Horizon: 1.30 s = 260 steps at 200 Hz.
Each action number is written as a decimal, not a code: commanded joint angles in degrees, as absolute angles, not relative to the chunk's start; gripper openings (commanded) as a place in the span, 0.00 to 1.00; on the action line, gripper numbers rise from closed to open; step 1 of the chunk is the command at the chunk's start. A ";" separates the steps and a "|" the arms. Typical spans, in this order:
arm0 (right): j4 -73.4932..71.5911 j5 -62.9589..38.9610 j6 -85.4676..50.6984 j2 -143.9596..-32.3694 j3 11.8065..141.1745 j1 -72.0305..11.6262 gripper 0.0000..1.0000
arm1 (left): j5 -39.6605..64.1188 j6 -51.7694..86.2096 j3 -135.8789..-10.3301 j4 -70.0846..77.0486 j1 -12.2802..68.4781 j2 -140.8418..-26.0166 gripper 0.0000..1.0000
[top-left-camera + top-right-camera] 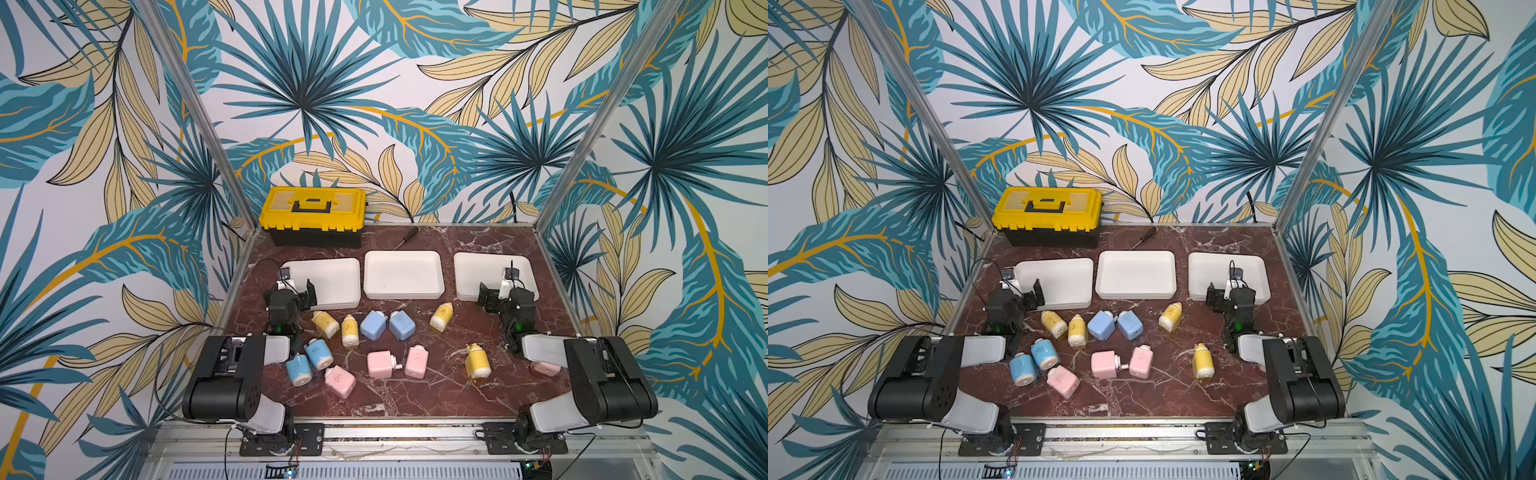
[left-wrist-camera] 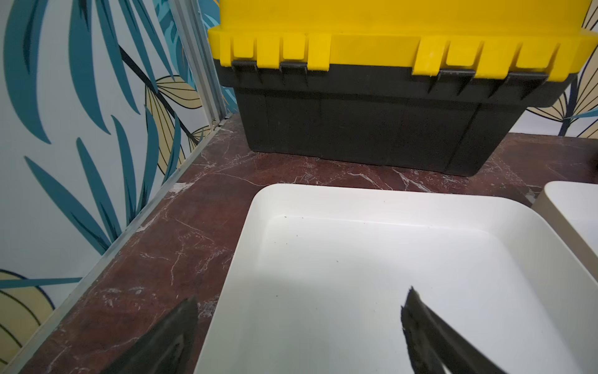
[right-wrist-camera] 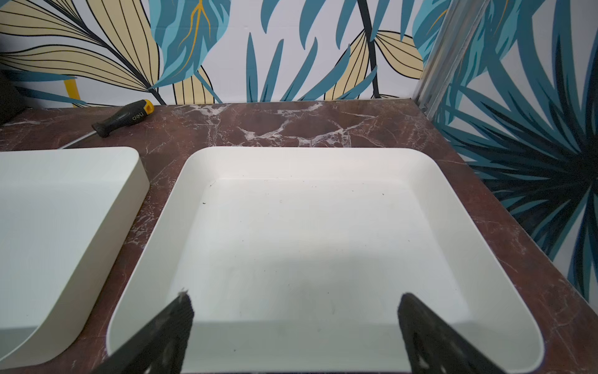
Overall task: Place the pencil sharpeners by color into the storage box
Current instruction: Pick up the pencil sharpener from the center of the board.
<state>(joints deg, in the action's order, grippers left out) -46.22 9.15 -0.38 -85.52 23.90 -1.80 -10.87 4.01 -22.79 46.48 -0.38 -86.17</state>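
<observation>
Lying loose, pencil sharpeners (image 1: 374, 325) nearer the arm bases than both spread, empty grippers.

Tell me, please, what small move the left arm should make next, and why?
Probably lower the left gripper, jaws open and empty, onto the nearest yellow sharpener. All three white trays, including the left tray, hold nothing, and every visible sharpener lies on the table.

Both top views look down from high up at the front, far back, and see the whole surface (image 1: 415, 395). Each wrist camera sits low and close behind its gripper. The left one faces the toolbox (image 2: 388, 107). Both wrist views show the middle tray (image 3: 64, 226).
</observation>
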 commanded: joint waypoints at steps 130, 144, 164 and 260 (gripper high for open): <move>-46.67 8.80 -0.70 -85.36 23.80 -1.92 0.99 | -10.46 3.34 -23.11 46.50 -0.18 -86.44 0.99; -46.71 8.86 -0.73 -85.40 23.82 -1.86 0.99 | -10.48 3.34 -23.16 46.50 -0.18 -86.43 0.99; -46.85 8.80 -0.70 -85.45 23.83 -1.85 0.99 | -10.46 3.36 -23.15 46.50 -0.18 -86.49 0.99; -43.87 7.21 0.37 -83.00 24.79 -1.85 0.99 | -10.98 2.29 -24.29 44.70 -0.18 -82.32 0.99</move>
<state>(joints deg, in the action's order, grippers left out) -46.24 8.93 -0.36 -85.49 23.90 -1.80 -10.87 3.77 -22.81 46.44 -0.38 -86.08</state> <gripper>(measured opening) 0.993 0.994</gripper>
